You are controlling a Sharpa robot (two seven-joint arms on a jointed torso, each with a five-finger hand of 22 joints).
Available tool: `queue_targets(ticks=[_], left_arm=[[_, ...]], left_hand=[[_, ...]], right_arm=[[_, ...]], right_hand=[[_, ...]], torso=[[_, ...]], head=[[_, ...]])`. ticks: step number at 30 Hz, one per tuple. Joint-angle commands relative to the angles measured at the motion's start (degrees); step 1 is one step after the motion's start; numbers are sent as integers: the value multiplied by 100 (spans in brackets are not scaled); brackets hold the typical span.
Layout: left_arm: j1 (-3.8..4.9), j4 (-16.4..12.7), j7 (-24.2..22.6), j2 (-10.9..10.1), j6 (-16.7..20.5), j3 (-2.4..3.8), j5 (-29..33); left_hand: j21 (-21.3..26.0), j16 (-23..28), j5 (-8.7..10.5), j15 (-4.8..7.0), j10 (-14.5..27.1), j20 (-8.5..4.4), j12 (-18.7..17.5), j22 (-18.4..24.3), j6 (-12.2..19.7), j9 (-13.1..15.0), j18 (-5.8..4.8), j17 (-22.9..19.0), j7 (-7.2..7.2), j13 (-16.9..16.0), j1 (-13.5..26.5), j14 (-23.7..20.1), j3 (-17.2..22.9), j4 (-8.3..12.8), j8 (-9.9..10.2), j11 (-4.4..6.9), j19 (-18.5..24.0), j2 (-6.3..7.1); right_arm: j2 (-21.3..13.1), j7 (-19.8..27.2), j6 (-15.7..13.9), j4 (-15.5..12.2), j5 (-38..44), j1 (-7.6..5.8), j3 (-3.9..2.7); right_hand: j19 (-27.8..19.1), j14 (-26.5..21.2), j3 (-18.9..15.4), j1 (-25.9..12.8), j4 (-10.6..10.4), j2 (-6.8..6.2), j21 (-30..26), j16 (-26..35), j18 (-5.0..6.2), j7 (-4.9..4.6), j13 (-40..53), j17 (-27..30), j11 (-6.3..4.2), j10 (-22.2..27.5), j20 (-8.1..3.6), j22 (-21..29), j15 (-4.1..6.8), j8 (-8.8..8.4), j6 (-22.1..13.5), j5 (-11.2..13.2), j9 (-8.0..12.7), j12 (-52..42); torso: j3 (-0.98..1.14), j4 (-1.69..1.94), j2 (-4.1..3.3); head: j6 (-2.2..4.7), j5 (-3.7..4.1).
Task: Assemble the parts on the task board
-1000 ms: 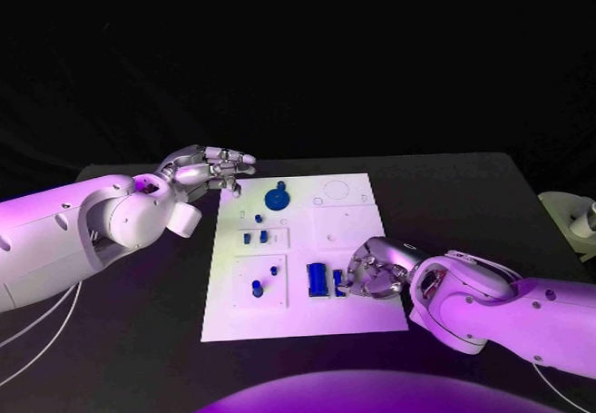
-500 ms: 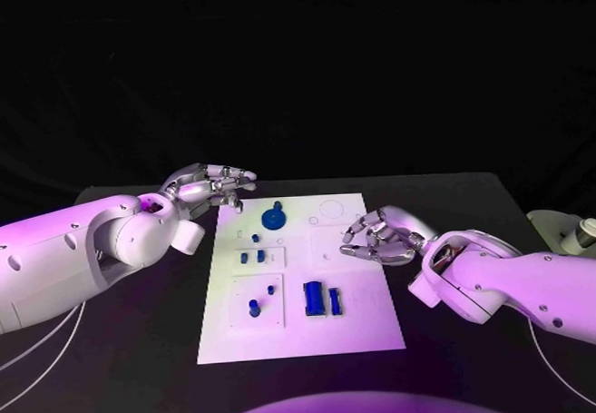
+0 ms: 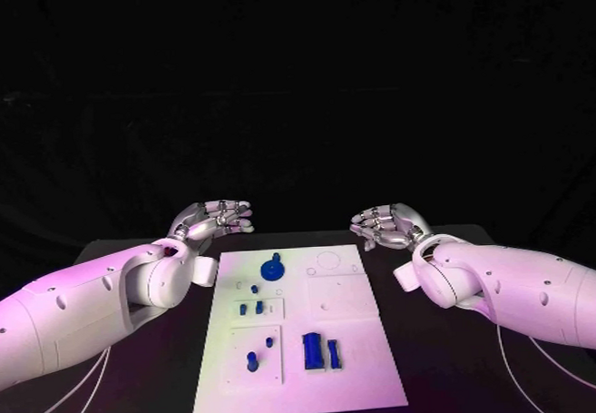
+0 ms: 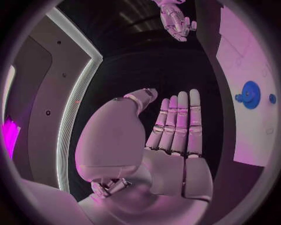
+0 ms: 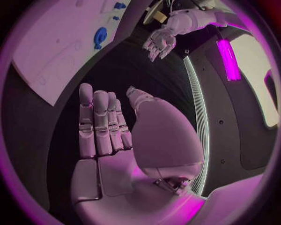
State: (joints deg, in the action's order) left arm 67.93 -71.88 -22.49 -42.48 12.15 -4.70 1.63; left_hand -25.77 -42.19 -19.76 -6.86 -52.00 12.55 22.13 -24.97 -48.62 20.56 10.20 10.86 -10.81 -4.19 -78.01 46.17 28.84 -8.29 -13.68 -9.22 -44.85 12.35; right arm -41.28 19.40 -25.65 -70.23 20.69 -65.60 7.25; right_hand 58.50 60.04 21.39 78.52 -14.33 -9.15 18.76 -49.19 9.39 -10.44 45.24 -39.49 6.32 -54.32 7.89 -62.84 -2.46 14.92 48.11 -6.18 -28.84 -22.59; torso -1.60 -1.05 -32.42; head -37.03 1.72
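Note:
The white task board (image 3: 343,307) lies in the middle of the black table. On it are a round blue part (image 3: 273,270) near the far edge, small blue pegs (image 3: 256,308) in the left column, and two upright blue blocks (image 3: 315,350) near the front. My left hand (image 3: 218,218) hovers off the board's far left corner, fingers straight, holding nothing. My right hand (image 3: 388,226) hovers off the far right corner, also empty. The left wrist view shows the flat left palm (image 4: 173,136), the board (image 4: 246,61) and the round part (image 4: 250,94). The right wrist view shows the empty right palm (image 5: 102,136).
Black table (image 3: 434,365) surrounds the board on all sides. In the right wrist view the left hand (image 5: 159,42) hangs beyond the board (image 5: 53,51), and the round part (image 5: 100,37) sits on it. The right hand (image 4: 175,21) appears in the left wrist view.
My right hand has left the blue blocks at the board's near right and moved to the far right corner. The camera has shifted. The left hand stays near the far left corner.

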Motion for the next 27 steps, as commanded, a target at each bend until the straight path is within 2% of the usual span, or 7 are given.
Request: queue_targets(ticks=[1, 7, 8, 10, 16, 17, 27], left_arm=[[-39, 228, -587, 150, 382, 13, 357], [-129, 632, -690, 448, 505, 27, 451], [-106, 519, -341, 366, 263, 16, 213], [-114, 492, -345, 359, 297, 21, 209], [-210, 157, -401, 275, 719, 86, 155], [-235, 73, -416, 253, 825, 103, 141], [-607, -1219, -632, -73, 2455, 355, -68]], left_hand=[[613, 649, 37, -136, -105, 199, -273, 414, 116, -88, -51, -209, 121, 66, -36, -198, 26, -94, 60, -76, 240, 23], [1417, 1591, 56, -284, 25, 396, -994, 1031, 148, -228, -10, -478, 259, 61, -98, -453, -57, -147, 210, -103, 355, 39], [2577, 4219, 1976, 686, 5200, -1255, -2213, 2497, 4862, -2056, -1020, -1086, 1081, 419, 2316, -4617, -2884, 829, 1368, 922, 4485, -1235], [2577, 4219, 1976, 686, 5200, -1255, -2213, 2497, 4862, -2056, -1020, -1086, 1081, 419, 2515, -4617, -2884, 829, 1368, 922, 4485, -1235], [2577, 4219, 1976, 686, 5200, -1255, -2213, 2497, 4862, -2056, -1020, -1086, 1081, 419, 3696, -4617, -2884, 829, 1368, 922, 4485, -1235], [2577, 4219, 1976, 686, 5200, -1255, -2213, 2497, 4862, -2056, -1020, -1086, 1081, 419, 7801, -4617, -2884, 829, 1368, 922, 4485, -1235], [2577, 4219, 1976, 686, 5200, -1255, -2213, 2497, 4862, -2056, -1020, -1086, 1081, 419, 7801, -4617, -2884, 829, 1368, 922, 4485, -1235]], right_arm=[[203, 575, 608, 410, -951, -6, -20], [481, 714, 885, 867, -1219, 5, -43], [422, 351, 388, 764, -738, -4, -40], [412, 360, 360, 730, -755, 2, -48], [294, 466, 15, 308, -960, 87, -154], [265, 493, -72, 201, -1012, 108, -181], [-173, 887, -1353, -1367, -1775, 422, -573]], right_hand=[[-454, -622, 320, 65, 4, -70, -853, 1297, 57, -83, -1144, 793, 187, -105, 230, 838, -225, -147, -14, 80, 155, 811], [-592, -774, 592, -8, 210, -58, -1530, 2626, 147, -166, -2398, 1707, 275, -337, 512, 2127, -473, -361, 31, 89, 361, 1513], [-5850, -6004, -2139, -2330, 1433, 915, -1876, 4919, -939, 1044, -4524, 3949, -632, 5432, -789, 6284, 246, -1492, -4811, 618, 2884, 2259], [-5850, -6004, -2139, -2587, 1433, 915, -1876, 4919, -939, 1044, -4524, 3949, -632, 5432, -789, 6284, 246, -1492, -4811, 618, 2884, 2259], [-5850, -6004, -2139, -3774, 1433, 915, -1876, 4919, -939, 1044, -4524, 3949, -632, 5432, -789, 6284, 246, -1492, -4811, 618, 2884, 2259], [-5850, -6004, -2139, -7852, 1433, 915, -1876, 4919, -939, 1044, -4524, 3949, -632, 5432, -789, 6284, 246, -1492, -4811, 618, 2884, 2259], [-5850, -6004, -2139, -7852, 1433, 915, -1876, 4919, -939, 1044, -4524, 3949, -632, 5432, -789, 6284, 246, -1492, -4811, 618, 2884, 2259]], torso=[[18, 9, 69], [36, 24, 89], [21, 16, 66], [38, 27, 73], [158, 104, 122], [160, 105, 123], [160, 105, 123]], head=[[152, -38], [218, -62], [172, -46], [183, -62], [264, -170], [266, -172], [266, -172]])
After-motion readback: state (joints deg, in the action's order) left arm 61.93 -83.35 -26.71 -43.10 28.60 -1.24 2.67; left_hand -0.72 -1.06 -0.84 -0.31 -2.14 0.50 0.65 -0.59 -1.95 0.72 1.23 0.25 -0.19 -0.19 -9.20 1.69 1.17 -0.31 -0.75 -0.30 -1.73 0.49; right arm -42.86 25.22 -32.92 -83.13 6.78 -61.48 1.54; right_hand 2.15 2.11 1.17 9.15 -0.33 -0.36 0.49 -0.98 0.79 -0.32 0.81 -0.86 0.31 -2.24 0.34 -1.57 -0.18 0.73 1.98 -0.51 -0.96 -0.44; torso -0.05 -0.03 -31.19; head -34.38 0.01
